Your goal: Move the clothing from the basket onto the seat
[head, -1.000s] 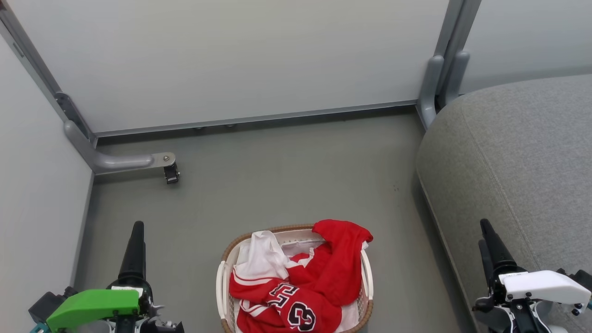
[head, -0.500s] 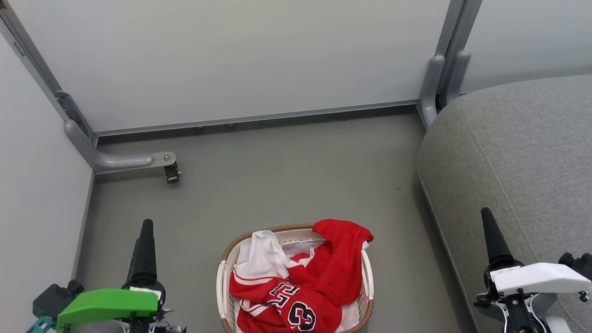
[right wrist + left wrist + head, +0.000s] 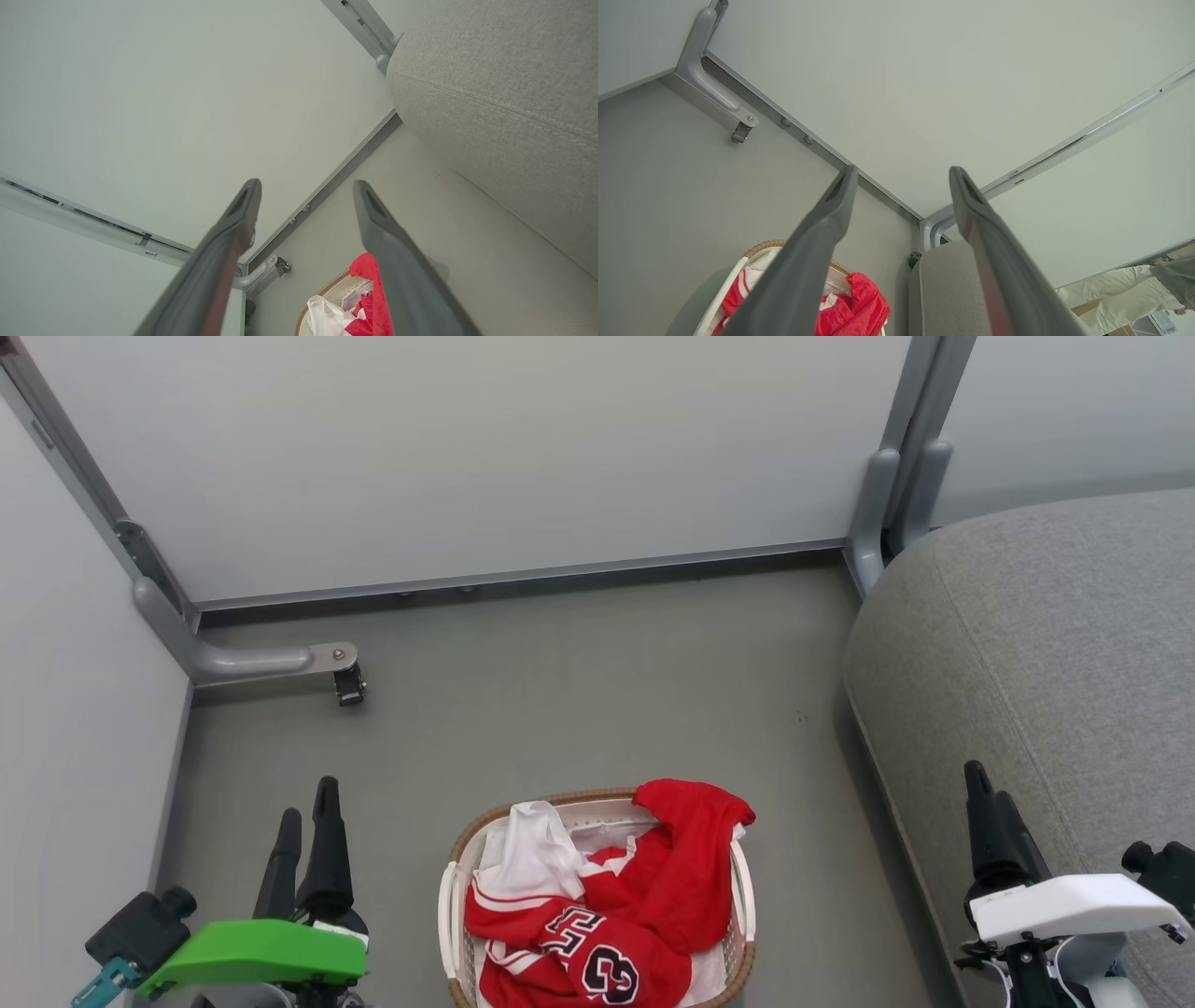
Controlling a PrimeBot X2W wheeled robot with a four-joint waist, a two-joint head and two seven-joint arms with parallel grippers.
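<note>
The basket (image 3: 447, 915), cream with a brown rim, stands on the floor at the bottom centre of the head view. The clothing (image 3: 677, 882) fills it: a red jersey with numerals, a plain red piece draped over the far right rim, and a white piece (image 3: 530, 859). The grey seat (image 3: 1055, 644) rises at the right. My left gripper (image 3: 308, 800) is open left of the basket, apart from it. My right gripper (image 3: 988, 782) is open in front of the seat's rounded edge. The left wrist view shows my left gripper (image 3: 902, 169) open, with the clothing (image 3: 861, 308) and the seat (image 3: 948, 289) below. In the right wrist view my right gripper (image 3: 307, 183) is open, with the seat (image 3: 504, 93) and the clothing (image 3: 369, 270) in sight.
Pale partition walls close the far side and the left. A grey partition foot with a castor (image 3: 345, 686) juts onto the floor at the far left; a post (image 3: 887, 495) stands by the seat's corner. Grey floor (image 3: 579, 691) lies beyond the basket. A person's sleeve (image 3: 1125, 289) shows beyond the partition.
My left gripper has shifted right toward the basket and turned, so both its fingers now show. My right gripper has turned slightly. The basket and clothing have not moved.
</note>
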